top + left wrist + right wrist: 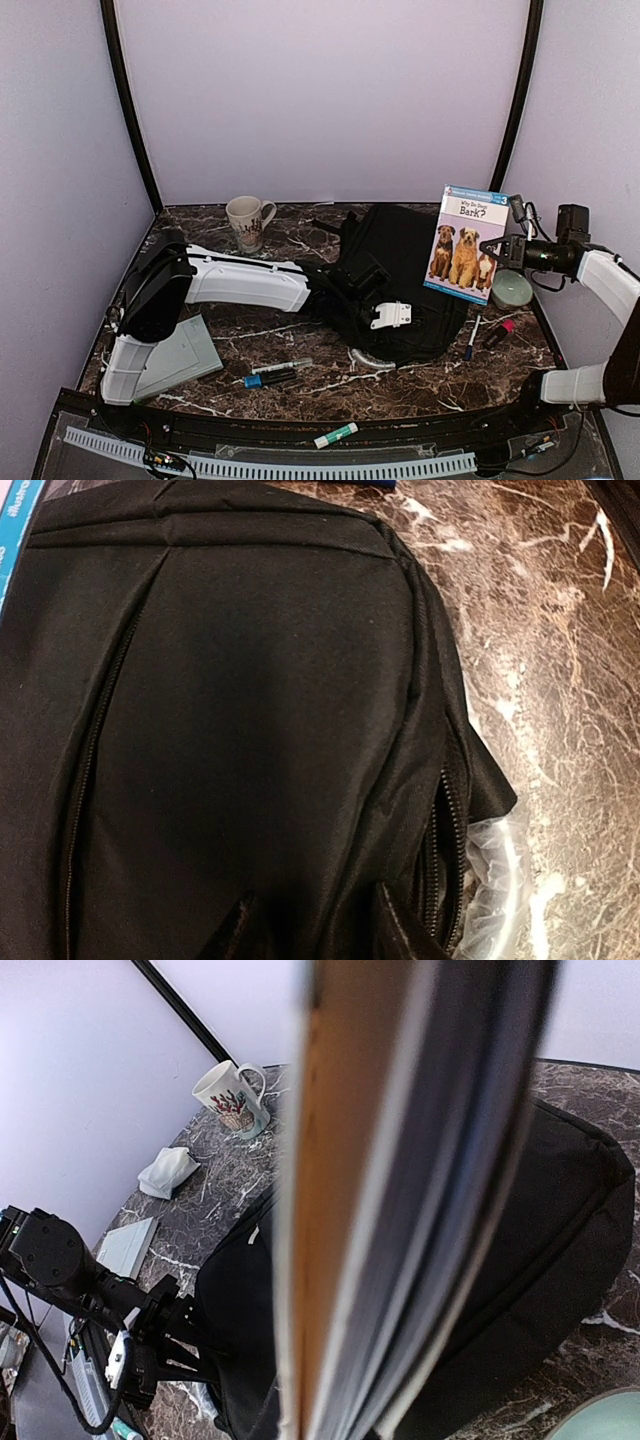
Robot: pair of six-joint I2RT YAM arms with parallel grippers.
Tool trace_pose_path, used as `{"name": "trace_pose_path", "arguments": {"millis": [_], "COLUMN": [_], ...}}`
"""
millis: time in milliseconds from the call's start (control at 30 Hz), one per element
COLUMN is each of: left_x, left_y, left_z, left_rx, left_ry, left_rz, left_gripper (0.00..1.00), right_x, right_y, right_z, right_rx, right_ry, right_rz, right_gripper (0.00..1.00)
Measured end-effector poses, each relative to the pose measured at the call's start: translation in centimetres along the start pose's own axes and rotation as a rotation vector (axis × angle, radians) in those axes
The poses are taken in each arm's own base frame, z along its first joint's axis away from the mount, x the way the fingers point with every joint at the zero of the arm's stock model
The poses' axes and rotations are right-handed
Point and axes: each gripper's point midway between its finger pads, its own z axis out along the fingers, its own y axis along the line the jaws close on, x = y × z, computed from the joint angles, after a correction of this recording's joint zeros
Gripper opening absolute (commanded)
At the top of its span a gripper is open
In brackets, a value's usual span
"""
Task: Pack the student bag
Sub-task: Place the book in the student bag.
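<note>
Now the student bag point(405, 300) lies flat right of the centre of the worktop point(300, 350), nearer its rear edge; the left gripper point(362, 280) sits on its left side, opening impossible to tell, while the right gripper point(497, 248), clamped on a book point(465, 245), holds it upright over the bag's right edge

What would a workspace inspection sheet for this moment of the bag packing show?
Surface: dark marbled table, partly covered.
Job's things: student bag lying flat right of mid-table; book held upright over its right side.
Clutter: mug back left; flat grey item near left; markers; pens; pale green round object.
Grippers: left gripper fingers apart against the bag fabric, grip unclear; right gripper shut on the book.
Cables: black cable looping along the left arm.
Surroundings: pale enclosure walls with black poles.
</note>
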Motion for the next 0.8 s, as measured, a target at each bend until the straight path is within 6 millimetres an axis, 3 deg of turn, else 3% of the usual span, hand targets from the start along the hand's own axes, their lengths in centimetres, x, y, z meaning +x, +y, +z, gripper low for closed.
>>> {"name": "trace_pose_path", "arguments": {"millis": [100, 200, 367, 633, 800], "left_x": [0.1, 0.1, -0.1, 0.4, 1.3], "left_y": [0.0, 0.6, 2.5, 5.9, 7.1], "left_z": [0.2, 0.3, 1.7, 2.0, 1.7], "left_rx": [0.0, -0.026, -0.12, -0.191, -0.228], "left_ry": [0.004, 0.009, 0.016, -0.006, -0.006], "left_rz": [0.009, 0.012, -0.016, -0.228, -0.349], "left_gripper": [0.23, 0.01, 0.0, 0.0, 0.0], "right_x": [0.0, -0.1, -0.1, -3.0, -3.3], "right_y": [0.0, -0.1, -1.0, -6.3, -8.5], "right_z": [0.0, 0.0, -0.3, -3.5, -4.3], "right_rx": [0.0, 0.001, 0.049, 0.368, 0.487], "right_ry": [0.0, -0.003, -0.005, -0.052, -0.044], "right_rz": [0.0, -0.002, 0.006, 0.006, 0.028], "right_gripper": [0.0, 0.0, 0.0, 0.0, 0.0]}}
